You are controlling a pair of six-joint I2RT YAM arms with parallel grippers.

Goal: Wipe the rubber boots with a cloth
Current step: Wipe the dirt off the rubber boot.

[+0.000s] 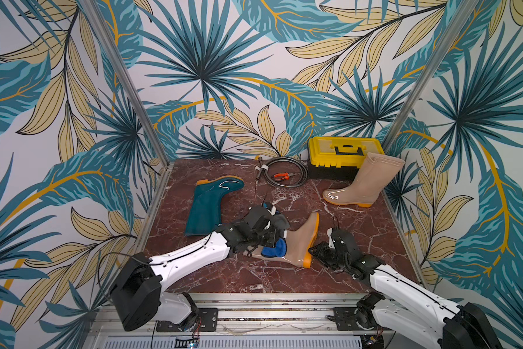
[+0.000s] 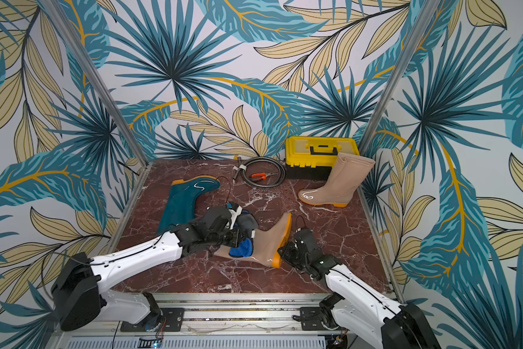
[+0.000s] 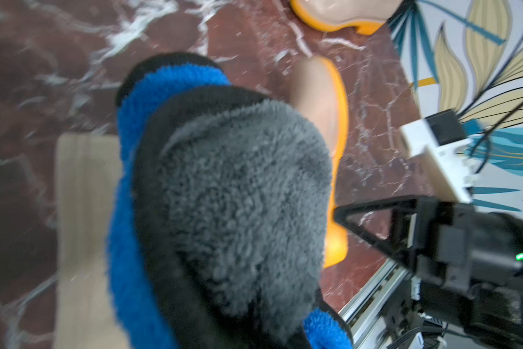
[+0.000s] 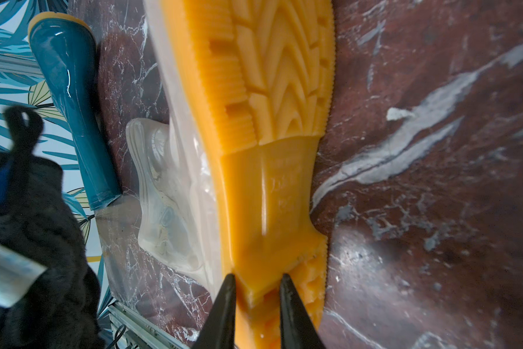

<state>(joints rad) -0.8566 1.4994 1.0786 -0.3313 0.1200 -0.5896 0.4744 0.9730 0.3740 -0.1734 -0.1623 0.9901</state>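
Cloth (image 1: 273,248) clamped in left gripper (image 1: 276,237), on lying boot's (image 1: 302,238) shaft; right gripper (image 1: 314,252) pinches heel (image 4: 257,290). Brace firmly; stroke lengthwise.

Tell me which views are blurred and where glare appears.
Left wrist view: the cloth fills much of the frame; the lying beige boot behind is blurred. Right wrist view: its sole is sharp, the cloth at the edge soft. Both top views: sharp, with white glare streaks on the teal boot and standing beige boot.
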